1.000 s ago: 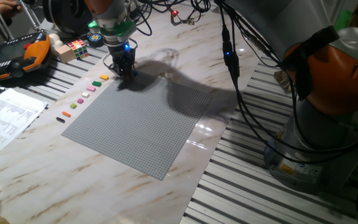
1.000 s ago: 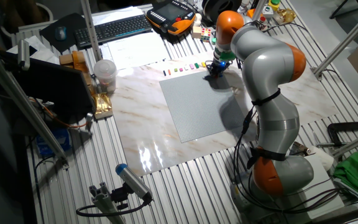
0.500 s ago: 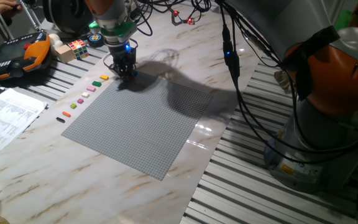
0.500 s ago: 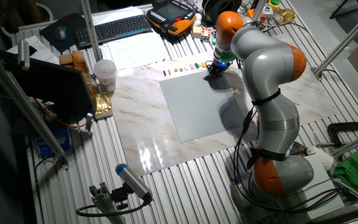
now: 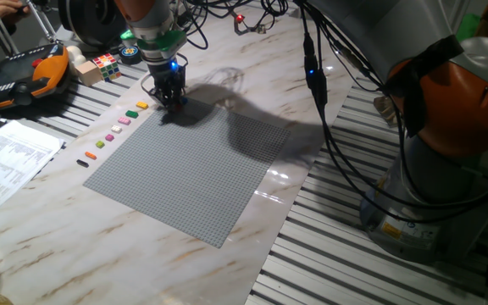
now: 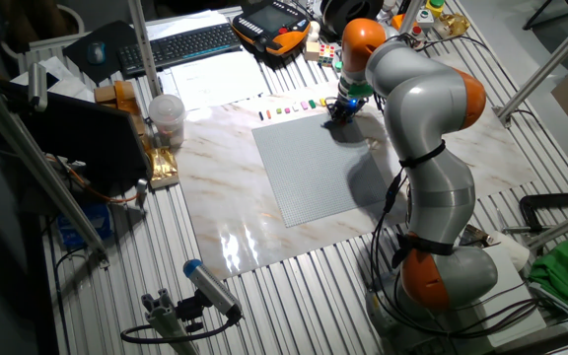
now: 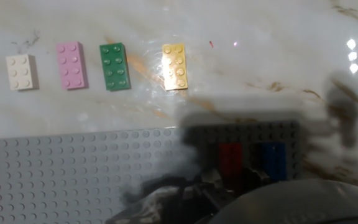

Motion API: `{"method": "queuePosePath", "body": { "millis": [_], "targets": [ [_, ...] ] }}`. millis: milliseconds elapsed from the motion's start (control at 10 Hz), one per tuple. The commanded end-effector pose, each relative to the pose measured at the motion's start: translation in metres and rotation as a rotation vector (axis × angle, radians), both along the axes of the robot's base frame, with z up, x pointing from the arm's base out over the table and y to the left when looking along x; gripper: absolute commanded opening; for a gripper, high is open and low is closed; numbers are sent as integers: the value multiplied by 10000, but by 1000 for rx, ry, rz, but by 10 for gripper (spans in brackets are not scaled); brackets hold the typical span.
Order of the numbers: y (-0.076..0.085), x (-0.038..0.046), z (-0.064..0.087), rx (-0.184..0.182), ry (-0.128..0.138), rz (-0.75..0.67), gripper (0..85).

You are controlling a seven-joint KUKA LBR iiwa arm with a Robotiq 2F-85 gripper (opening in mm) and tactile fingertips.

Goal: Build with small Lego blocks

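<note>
At the baseplate's (image 5: 185, 169) far corner the gripper (image 5: 171, 98) presses low over a red brick (image 7: 230, 157) and blue brick (image 7: 273, 159) seated there; whether its jaws are closed I cannot tell. Spare bricks (image 5: 119, 127) wait in a row along the edge, within reach.

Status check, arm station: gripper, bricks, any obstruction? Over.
Gripper low over the grey studded baseplate corner; open or shut, cannot tell. Small red brick and blue brick seated on the plate. Yellow brick loose alongside. Nothing blocking.

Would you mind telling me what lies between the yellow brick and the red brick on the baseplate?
In the hand view, only bare marble table and the baseplate's studded edge separate the yellow brick from the red brick; no other brick lies there.
</note>
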State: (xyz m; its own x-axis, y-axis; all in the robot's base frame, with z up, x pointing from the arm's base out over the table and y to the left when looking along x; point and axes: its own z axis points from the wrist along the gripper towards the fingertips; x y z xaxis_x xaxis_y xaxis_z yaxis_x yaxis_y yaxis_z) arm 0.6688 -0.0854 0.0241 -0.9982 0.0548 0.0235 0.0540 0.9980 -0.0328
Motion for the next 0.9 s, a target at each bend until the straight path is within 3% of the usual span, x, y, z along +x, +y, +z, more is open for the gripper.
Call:
{"method": "queuePosePath", "body": {
  "millis": [0, 800],
  "targets": [
    [-4, 17, 28, -1, -6, 0, 347],
    [5, 24, 67, 4, -15, 14, 360]
  ]
}}
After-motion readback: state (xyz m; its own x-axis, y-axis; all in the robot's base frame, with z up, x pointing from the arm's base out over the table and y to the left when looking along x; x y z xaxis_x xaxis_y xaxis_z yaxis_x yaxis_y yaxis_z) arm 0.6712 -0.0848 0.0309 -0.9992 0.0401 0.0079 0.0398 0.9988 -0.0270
